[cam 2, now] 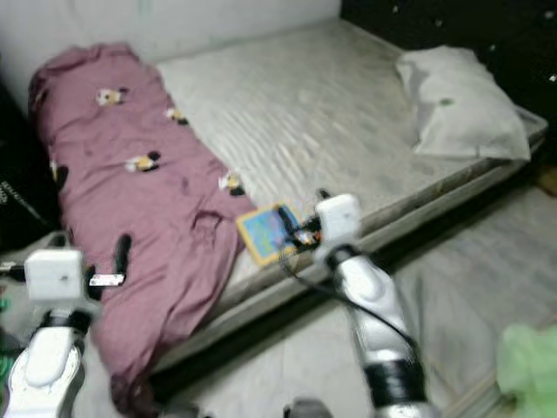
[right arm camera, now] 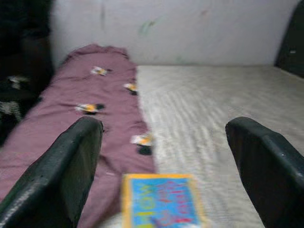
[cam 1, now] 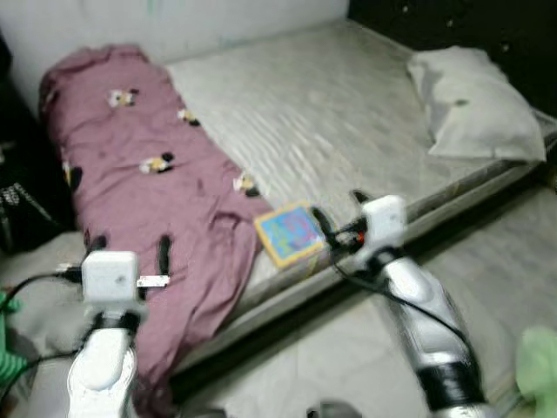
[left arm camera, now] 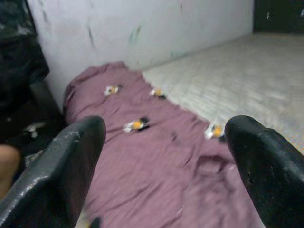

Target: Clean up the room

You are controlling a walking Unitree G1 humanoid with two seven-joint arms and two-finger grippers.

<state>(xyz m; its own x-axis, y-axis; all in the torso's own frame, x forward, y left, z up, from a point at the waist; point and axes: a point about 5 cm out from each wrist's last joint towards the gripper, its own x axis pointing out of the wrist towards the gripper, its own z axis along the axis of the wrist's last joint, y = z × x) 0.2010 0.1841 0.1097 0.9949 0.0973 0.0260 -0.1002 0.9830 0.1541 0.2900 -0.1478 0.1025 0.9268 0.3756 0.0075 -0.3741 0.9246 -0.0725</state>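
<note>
I stand at the long edge of a low mattress (cam 1: 348, 113) that lies on the floor. My right gripper (cam 1: 338, 209) hangs just over this edge, and its two black fingers (right arm camera: 71, 161) are spread wide apart — they hold nothing. Between them in the right wrist view I see a colourful children's book (right arm camera: 161, 202), blue with a yellow border. It lies flat on the mattress, very near the edge, just beside the purple blanket (cam 1: 148, 183).

My left gripper (cam 1: 129, 251) is over the lower part of this blanket, also released, the fingers (left arm camera: 61, 166) far from each other with only cloth below them. The blanket has small yellow and black cartoon prints; it runs along the left side of the mattress up to the white wall (left arm camera: 142, 28), and its near end falls over the mattress edge toward the floor.

A white pillow (cam 1: 474, 100) rests at the far right corner, well apart from both grippers. The middle of the mattress is bare, striped fabric — open room there. Something light green (cam 1: 540, 366) sits on the floor at my right.
</note>
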